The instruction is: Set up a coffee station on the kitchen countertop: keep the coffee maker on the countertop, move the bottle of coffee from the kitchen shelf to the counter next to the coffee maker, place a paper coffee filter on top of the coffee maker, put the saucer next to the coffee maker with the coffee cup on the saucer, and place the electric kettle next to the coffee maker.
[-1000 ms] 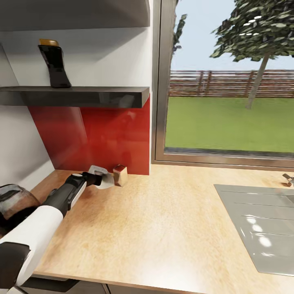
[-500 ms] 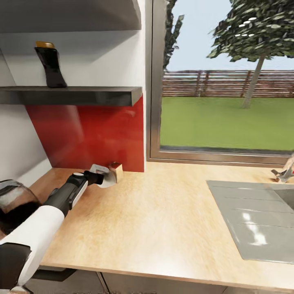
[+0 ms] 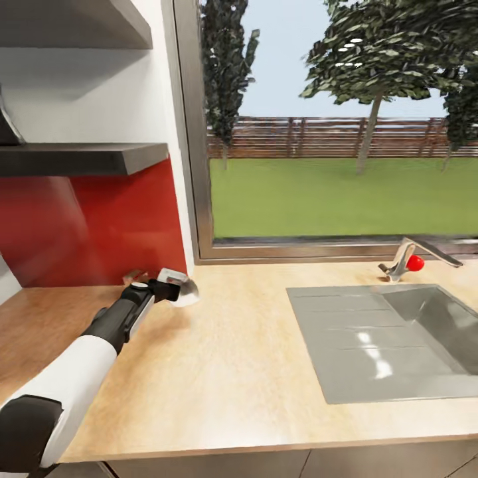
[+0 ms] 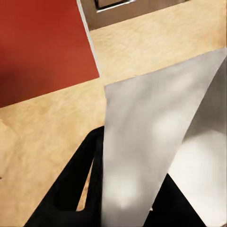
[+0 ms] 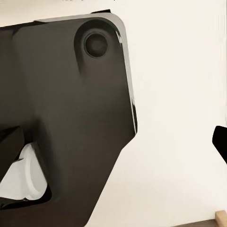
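My left gripper (image 3: 174, 289) is shut on a paper coffee filter (image 3: 182, 291), a grey-white folded sheet held just above the kitchen countertop (image 3: 239, 358), near the red backsplash. In the left wrist view the paper coffee filter (image 4: 151, 142) fans out between black fingers (image 4: 71, 189). The kitchen shelf (image 3: 86, 158) is at upper left, and a dark sliver of the bottle of coffee (image 3: 5, 126) shows at the picture's edge. A black tip (image 5: 220, 142) shows at the edge of the right wrist view. The coffee maker, saucer, coffee cup and electric kettle are out of view.
A steel sink with drainboard (image 3: 372, 338) is set in the counter at right, with a faucet with a red knob (image 3: 411, 260) behind it. A window (image 3: 332, 179) runs along the back. A small brownish object (image 3: 135, 274) sits behind my left wrist.
The head camera has turned right, so the shelf, bottle and backsplash slid left and the kettle left the picture; the sink basin and faucet came in. The left gripper still holds the filter.
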`<state>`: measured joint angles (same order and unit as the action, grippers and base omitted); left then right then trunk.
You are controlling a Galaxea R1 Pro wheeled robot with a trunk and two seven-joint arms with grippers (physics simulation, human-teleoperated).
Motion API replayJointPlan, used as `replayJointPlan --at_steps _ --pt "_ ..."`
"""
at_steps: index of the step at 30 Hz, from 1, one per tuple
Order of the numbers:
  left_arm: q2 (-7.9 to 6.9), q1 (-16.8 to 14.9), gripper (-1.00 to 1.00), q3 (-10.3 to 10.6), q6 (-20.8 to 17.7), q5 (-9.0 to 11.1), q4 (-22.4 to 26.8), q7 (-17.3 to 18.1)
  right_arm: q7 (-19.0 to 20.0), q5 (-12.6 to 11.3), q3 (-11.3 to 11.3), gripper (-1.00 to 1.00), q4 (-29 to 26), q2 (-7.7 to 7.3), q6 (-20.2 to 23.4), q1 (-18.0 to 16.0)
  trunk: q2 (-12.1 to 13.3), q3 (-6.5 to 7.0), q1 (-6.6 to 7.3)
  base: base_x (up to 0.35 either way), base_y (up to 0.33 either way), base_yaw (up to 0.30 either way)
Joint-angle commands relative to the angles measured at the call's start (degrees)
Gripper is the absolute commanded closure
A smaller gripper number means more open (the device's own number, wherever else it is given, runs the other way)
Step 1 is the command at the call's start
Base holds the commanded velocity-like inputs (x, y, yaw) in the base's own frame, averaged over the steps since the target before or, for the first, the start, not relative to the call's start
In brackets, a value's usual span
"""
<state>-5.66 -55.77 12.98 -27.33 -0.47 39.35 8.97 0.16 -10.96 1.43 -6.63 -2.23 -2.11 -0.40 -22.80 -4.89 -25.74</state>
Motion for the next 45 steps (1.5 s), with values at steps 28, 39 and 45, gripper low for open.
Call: replayJointPlan --at_steps 28,39,45 --pt "0.44 -2.4 1.0 0.0 -4.2 0.1 3.9 0.6 0.0 -0.5 0.0 -1.0 0.0 -0.06 -0.2 0.0 -0.1 0.36 -0.05 0.018 -0.192 -0.263" --pt "0.55 -14.7 1.0 -0.1 -24.7 1.5 7.4 9.0 -0.1 -0.5 -0.1 -1.0 -0.3 -0.07 -0.2 0.0 -0.1 0.36 -0.05 0.0 0.0 -0.214" --pt "3.57 -21.0 1.0 0.1 -30.8 1.4 6.9 11.7 0.0 -0.5 -0.1 -1.0 -1.9 -0.16 -0.3 0.0 -0.1 0.36 -0.05 0.0 0.0 -0.01"
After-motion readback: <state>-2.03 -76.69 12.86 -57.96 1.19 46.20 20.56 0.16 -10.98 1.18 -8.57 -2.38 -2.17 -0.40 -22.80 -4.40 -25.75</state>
